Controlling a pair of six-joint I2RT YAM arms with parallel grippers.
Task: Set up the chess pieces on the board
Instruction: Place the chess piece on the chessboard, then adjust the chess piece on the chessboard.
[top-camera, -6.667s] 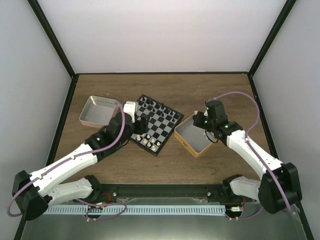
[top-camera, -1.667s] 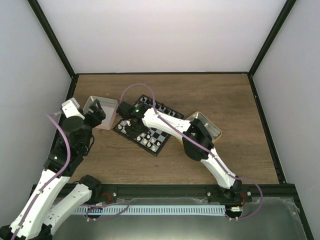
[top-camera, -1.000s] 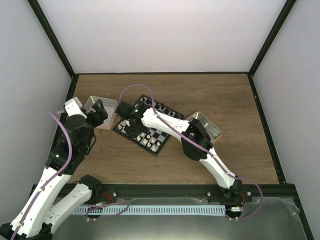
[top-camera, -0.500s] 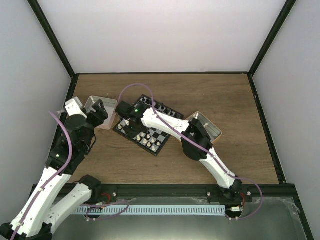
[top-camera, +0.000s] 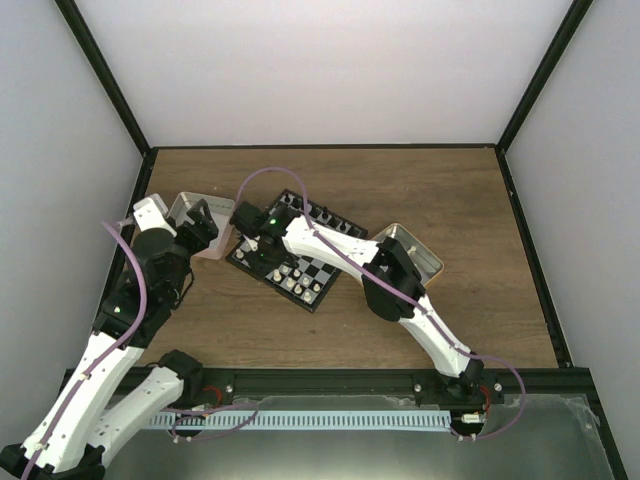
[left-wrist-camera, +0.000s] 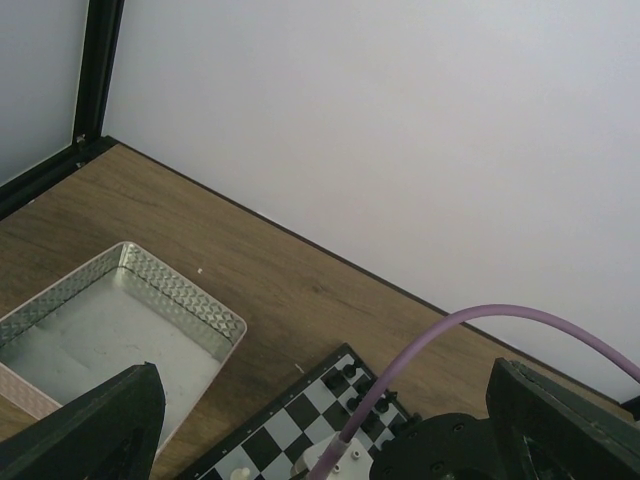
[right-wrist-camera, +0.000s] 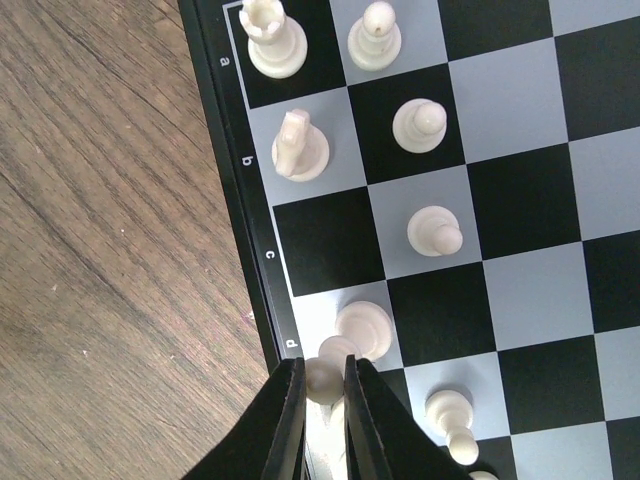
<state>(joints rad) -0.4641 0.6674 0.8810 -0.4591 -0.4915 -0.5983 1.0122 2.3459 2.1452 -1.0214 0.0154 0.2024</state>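
Several cream pieces (right-wrist-camera: 420, 122) stand at the board's (right-wrist-camera: 520, 180) upper left in the right wrist view, rook (right-wrist-camera: 272, 40) and knight (right-wrist-camera: 298, 145) among them; the c square is bare. Right gripper (right-wrist-camera: 318, 375), pinched narrow on another piece (right-wrist-camera: 322, 380), sits at the rim by d. Left gripper (left-wrist-camera: 325, 400) hangs wide and empty near the tray (left-wrist-camera: 190, 295). Little looks left to do.

Cream chess pieces (right-wrist-camera: 420, 125) on black-and-grey checkered board (right-wrist-camera: 520, 200).

The right pincer (right-wrist-camera: 321, 368) hides the lower part of one cream piece (right-wrist-camera: 322, 383) at the board (right-wrist-camera: 222, 150)'s edge.
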